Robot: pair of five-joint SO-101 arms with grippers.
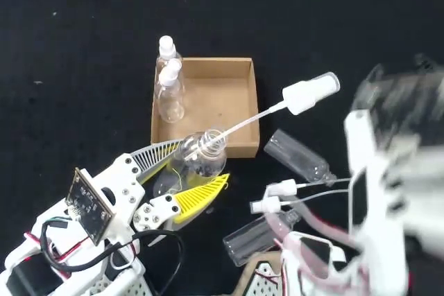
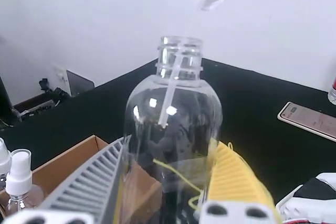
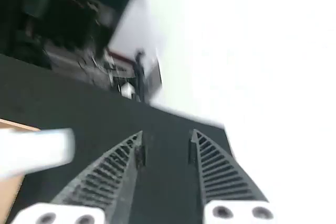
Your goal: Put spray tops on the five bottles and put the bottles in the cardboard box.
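Closest in on the high view, the left arm (image 1: 104, 202) sits at the near edge. Its left claw (image 1: 202, 162) is clamped on a clear bottle (image 1: 201, 154), grey finger one side, yellow the other, right at the front wall of the cardboard box (image 1: 239, 67). A spray top (image 1: 311, 93) hangs tilted above the surface (image 1: 83, 67), its long tube running down into that bottle's open neck. Two capped bottles (image 1: 170, 91) stand by the box's wall on the view's left; whether the far one is inside, I cannot tell. Two bare bottles (image 1: 300, 156) lie on the surface near the blurred right arm (image 1: 378, 185), with two loose spray tops (image 1: 281, 188) between them. Over to the left wrist view: the bottle is gripped between both fingers, tube inside it, top well above the neck, unseated. A phone (image 2: 310, 119) lies beyond. Right wrist view: the right claw (image 3: 165, 142) is released, fingers spread, nothing between them, a white blur (image 3: 34, 150) beside one finger.
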